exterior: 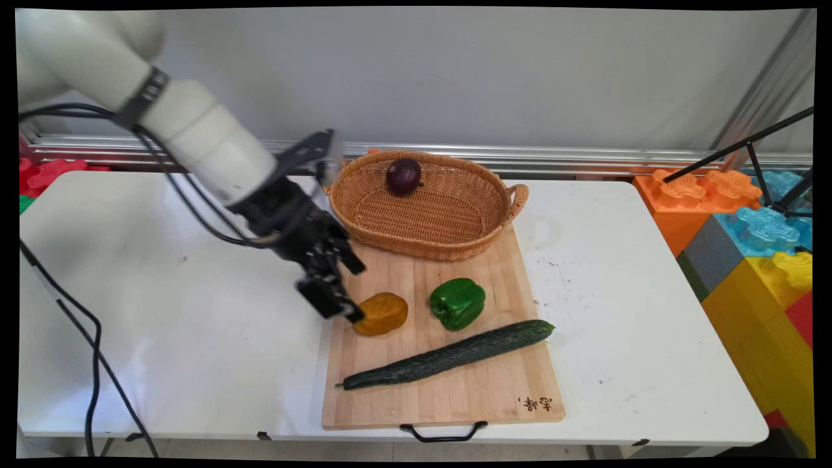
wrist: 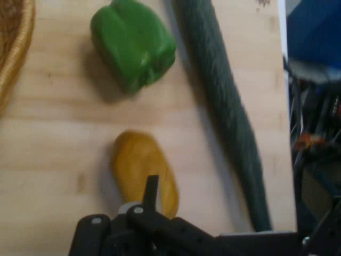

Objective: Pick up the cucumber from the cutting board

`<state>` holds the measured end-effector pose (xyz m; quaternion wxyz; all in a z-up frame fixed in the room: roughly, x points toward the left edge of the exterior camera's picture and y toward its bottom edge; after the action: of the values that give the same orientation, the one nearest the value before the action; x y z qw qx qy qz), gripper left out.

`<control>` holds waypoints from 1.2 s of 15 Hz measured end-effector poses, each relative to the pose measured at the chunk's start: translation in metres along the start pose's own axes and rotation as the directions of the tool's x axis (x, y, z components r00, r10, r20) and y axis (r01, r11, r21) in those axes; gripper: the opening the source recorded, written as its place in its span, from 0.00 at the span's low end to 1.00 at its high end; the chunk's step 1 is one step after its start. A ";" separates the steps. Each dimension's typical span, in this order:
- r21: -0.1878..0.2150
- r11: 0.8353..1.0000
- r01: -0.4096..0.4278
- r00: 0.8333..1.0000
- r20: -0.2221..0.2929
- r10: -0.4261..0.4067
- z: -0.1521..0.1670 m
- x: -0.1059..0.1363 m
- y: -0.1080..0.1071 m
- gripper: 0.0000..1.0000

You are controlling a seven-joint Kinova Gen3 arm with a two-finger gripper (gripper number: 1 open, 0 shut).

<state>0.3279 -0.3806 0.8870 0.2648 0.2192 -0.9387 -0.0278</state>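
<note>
gripper (exterior: 338,305) above left edge of cutting board (exterior: 455,390), hovering near orange-yellow potato (exterior: 382,313); fingers apart or closed, can't tell. green pepper (exterior: 457,302) just right of it, cucumber (exterior: 448,354) nearer, wicker basket (exterior: 422,224) with purple onion (exterior: 403,176) at far end

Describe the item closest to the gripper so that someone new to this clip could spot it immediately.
Find the wooden cutting board in the middle of the white table. Near its left edge, beside the black gripper, lies a yellow-orange potato. Its neighbours, a bell pepper and a long cucumber, are both green.
</note>
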 end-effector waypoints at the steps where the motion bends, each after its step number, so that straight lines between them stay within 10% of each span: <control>1: -0.005 1.000 0.024 1.000 -0.005 -0.024 0.009 0.008 0.003 1.00; 18: 0.017 0.968 0.251 0.965 0.075 -0.251 0.132 0.041 0.020 1.00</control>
<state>0.2210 -0.3885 0.7968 0.2223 0.3360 -0.9129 -0.0659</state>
